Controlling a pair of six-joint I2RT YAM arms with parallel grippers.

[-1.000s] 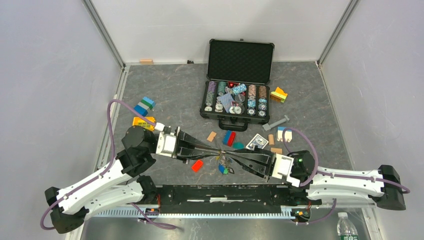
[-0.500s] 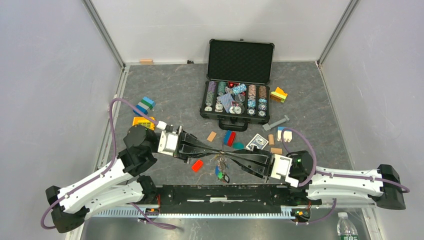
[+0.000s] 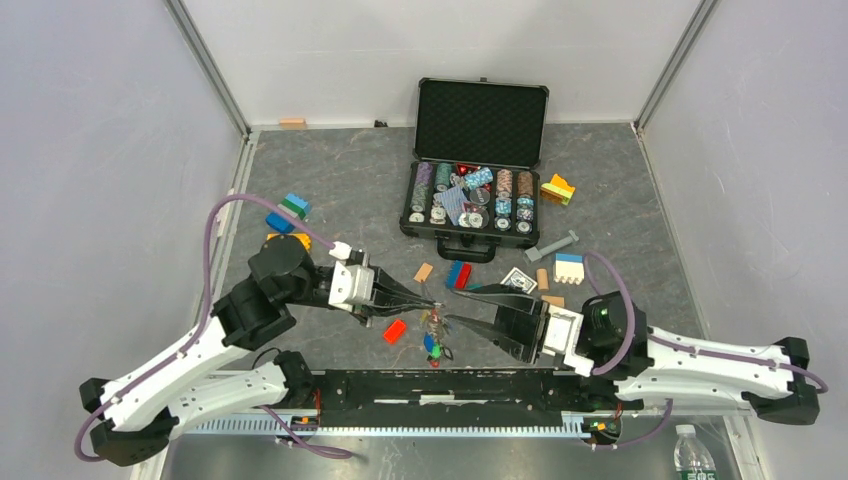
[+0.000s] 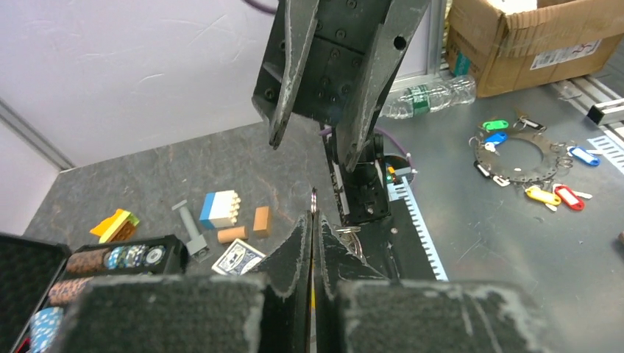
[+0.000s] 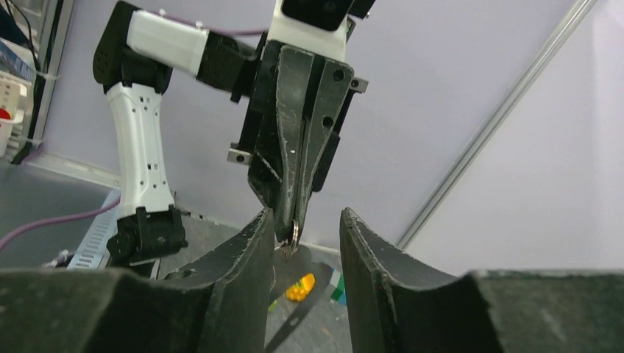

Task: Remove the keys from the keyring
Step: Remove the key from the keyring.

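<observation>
My left gripper [image 3: 428, 303] is shut on the thin metal keyring [image 5: 294, 234], gripping it edge-on. In the left wrist view a sliver of the keyring [image 4: 313, 197] pokes out past the closed fingertips. The keys [image 3: 432, 342] hang below it over the table, with blue and green covers showing. My right gripper [image 3: 455, 306] faces the left one from the right, open and holding nothing. In the right wrist view the two open fingers stand either side of the ring, the gripper [image 5: 303, 224] not touching it. The left gripper [image 5: 300, 154] fills that view's centre.
An open poker chip case [image 3: 478, 250] stands behind the grippers. Around them lie a red block [image 3: 395, 331], a playing card [image 3: 515, 283], a blue-and-white block [image 3: 569, 266] and coloured blocks [image 3: 288, 212] at the left. The black rail [image 3: 440, 385] runs along the near edge.
My right gripper has opened and let go of the ring. The left gripper shut fully and shifted slightly left, keeping the ring; the keys now hang from it.
</observation>
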